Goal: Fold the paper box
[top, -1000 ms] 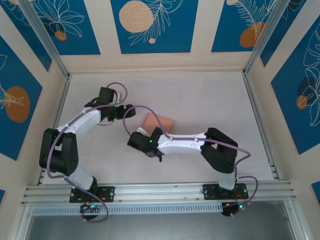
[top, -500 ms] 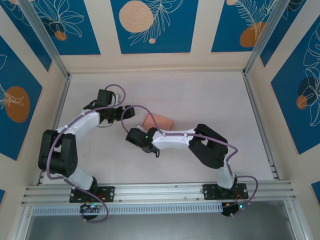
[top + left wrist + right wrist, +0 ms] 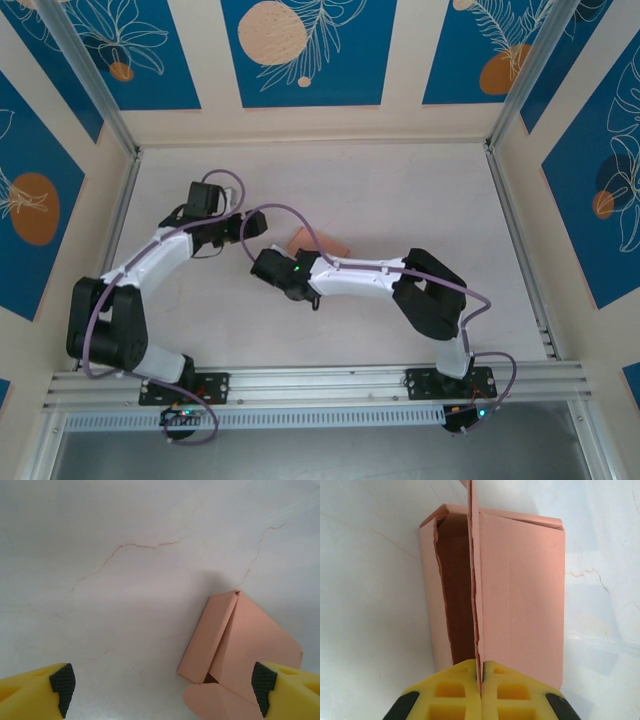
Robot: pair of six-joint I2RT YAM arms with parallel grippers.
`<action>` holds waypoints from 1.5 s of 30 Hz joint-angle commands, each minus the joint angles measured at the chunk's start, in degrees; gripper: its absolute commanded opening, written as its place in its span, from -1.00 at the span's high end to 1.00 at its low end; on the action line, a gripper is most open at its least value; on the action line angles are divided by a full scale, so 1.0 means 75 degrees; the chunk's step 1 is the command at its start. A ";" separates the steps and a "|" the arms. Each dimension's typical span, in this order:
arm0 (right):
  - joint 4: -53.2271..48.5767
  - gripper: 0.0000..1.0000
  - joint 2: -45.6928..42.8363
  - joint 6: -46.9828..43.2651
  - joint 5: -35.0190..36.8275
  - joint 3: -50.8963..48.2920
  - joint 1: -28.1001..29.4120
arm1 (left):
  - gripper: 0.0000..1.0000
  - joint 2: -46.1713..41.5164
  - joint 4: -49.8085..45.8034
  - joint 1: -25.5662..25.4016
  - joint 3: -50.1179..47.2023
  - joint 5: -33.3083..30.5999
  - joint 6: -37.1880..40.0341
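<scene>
Pinching flap [image 3: 474, 580] of box [image 3: 522, 595] with right hand [image 3: 481, 669]; left hand [image 3: 163, 684] released. Fold toward 9 o'clock slowly, left hand clear of box.

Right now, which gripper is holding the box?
The right gripper, shut on a flap of the box. The left gripper is open, holding nothing.

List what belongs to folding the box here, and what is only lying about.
In the job: paper box; right gripper, shut on its flap; left gripper, open, close by.
Just there: table; blue-patterned walls; frame rail.
</scene>
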 commanded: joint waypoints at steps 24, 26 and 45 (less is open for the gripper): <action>-0.0853 1.00 -0.0532 0.0704 -0.1671 0.0808 -0.0398 | -0.26 -0.2946 0.2208 -0.2574 -0.4610 -0.0810 -0.4331; -0.0832 1.00 -0.0380 0.0750 -0.1839 0.0815 -0.0404 | -0.22 -0.2860 0.2529 -0.2625 -0.4712 -0.0977 -0.4538; -0.0141 -0.05 0.0054 0.1781 -0.3996 0.0120 -0.0378 | -0.26 -0.4705 -0.0172 -0.1447 -0.2965 -0.3034 -0.2469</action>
